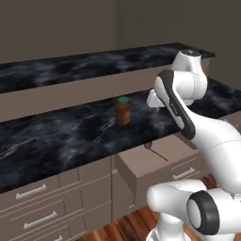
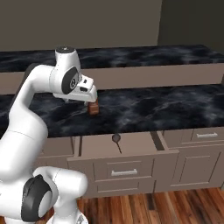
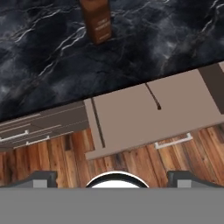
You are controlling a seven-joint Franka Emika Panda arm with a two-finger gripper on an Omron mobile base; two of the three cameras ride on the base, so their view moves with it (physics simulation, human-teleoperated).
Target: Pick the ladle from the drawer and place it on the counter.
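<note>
End effector (image 3: pixel 112 178): fingers spread, empty, above drawer
Drawer (image 2: pixel 131 151): pulled out under counter (image 2: pixel 157 109)
Ladle (image 2: pixel 117 142): inside drawer
Jar (image 1: pixel 124 111): on counter behind drawer

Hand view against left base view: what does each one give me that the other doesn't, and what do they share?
Hand view: the hand with its finger tips set wide apart, looking down into most of the open drawer, right end cut off.
Left base view: the raised ledge behind the counter, the green lid on the jar, and the arm crossing in front of the drawer's right end.
Both: the ladle lying in the drawer, and the jar standing on the counter.
</note>
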